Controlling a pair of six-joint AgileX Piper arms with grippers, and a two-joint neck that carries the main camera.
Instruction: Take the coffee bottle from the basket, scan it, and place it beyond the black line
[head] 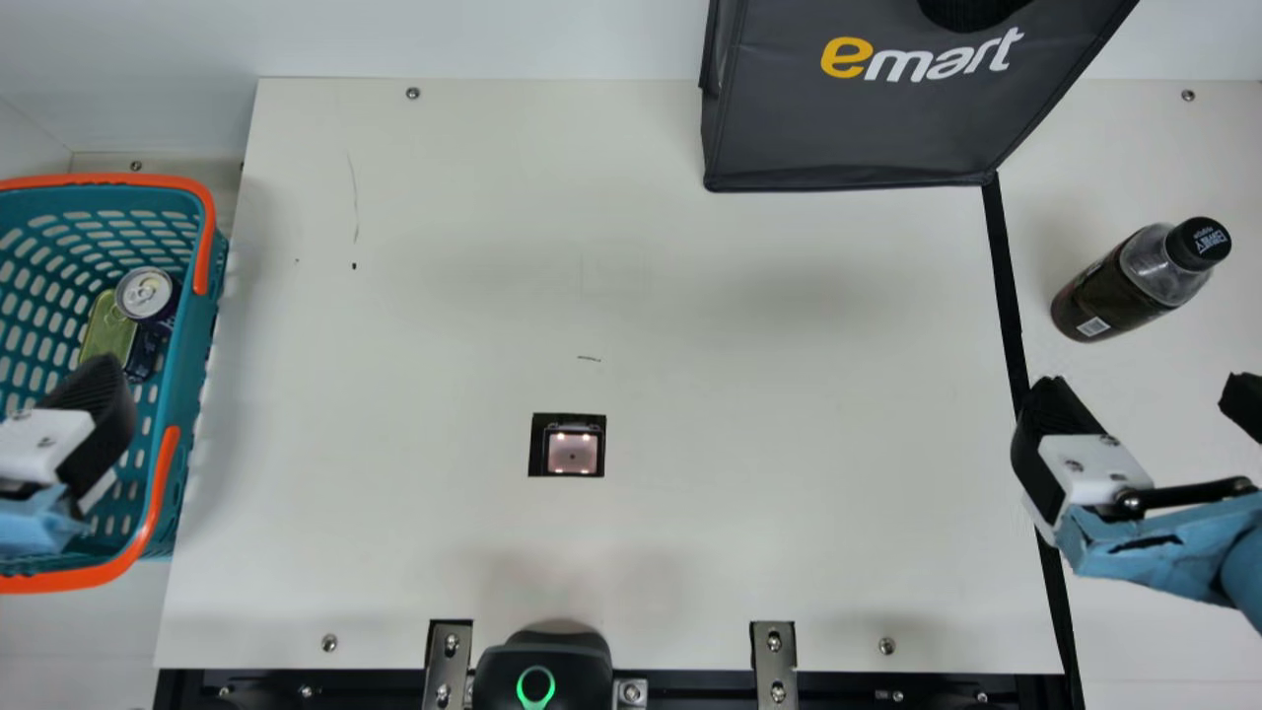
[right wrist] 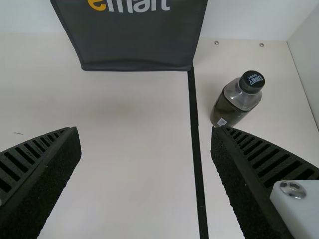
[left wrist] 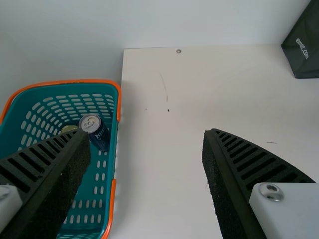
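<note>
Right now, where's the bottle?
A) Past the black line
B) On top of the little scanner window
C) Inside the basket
A: the bottle is on the other side of the black line from the basket.

- I'm getting bright, diffuse light across the surface [head: 690, 552].
- Soft shadows lie beside the basket [head: 187, 394] and coffee bottle [head: 1114, 296].
- In my main view, small bright spots light the scanner window [head: 572, 456], and a ring [head: 550, 682] glows green near the bottom edge.
</note>
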